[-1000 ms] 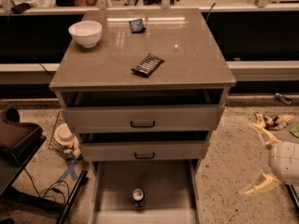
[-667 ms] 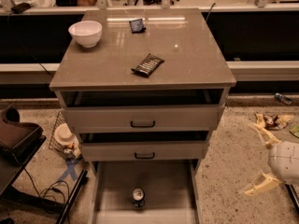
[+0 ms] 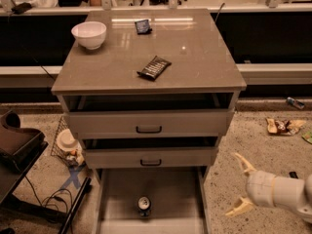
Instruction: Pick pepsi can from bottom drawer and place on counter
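Since the earlier frame our claw shifts toward the bottom drawer, spread open and empty; we should centre it over the upright pepsi can before closing.

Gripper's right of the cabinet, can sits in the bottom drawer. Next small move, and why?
Probably swing the gripper left in the view, over the open bottom drawer, toward the pepsi can. The gripper sits right of the cabinet, outside the drawer's side wall, fingers spread and empty; the can stands upright in the drawer, untouched.
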`<state>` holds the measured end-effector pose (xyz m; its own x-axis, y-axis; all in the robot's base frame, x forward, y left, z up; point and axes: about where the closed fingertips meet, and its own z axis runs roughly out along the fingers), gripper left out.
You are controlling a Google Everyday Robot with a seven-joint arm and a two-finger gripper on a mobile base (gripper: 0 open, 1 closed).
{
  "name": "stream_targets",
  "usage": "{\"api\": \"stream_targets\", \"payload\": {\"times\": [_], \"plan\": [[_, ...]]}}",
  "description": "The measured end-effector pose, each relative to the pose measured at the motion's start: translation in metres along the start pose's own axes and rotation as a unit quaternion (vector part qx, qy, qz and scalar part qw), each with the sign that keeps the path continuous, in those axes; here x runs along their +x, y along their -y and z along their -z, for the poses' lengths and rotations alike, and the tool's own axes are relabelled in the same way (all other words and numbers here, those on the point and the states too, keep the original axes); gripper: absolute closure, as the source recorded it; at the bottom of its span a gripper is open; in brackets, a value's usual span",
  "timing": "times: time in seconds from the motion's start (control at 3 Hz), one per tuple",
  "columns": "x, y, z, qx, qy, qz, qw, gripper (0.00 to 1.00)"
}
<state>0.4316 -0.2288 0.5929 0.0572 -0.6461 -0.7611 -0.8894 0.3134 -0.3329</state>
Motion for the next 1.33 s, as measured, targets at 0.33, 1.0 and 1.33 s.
{"api": "stream_targets", "payload": {"times": [0.33, 1.0, 1.33], "plan": [[0.041, -0.023, -0.052, -0.008, 0.037, -0.009, 0.9992, 0.0], [0.087, -0.048, -0.144, -0.015, 0.07, -0.021, 0.9972, 0.0], [0.089, -0.048, -0.149, -0.017, 0.073, -0.023, 0.9969, 0.0]]}}
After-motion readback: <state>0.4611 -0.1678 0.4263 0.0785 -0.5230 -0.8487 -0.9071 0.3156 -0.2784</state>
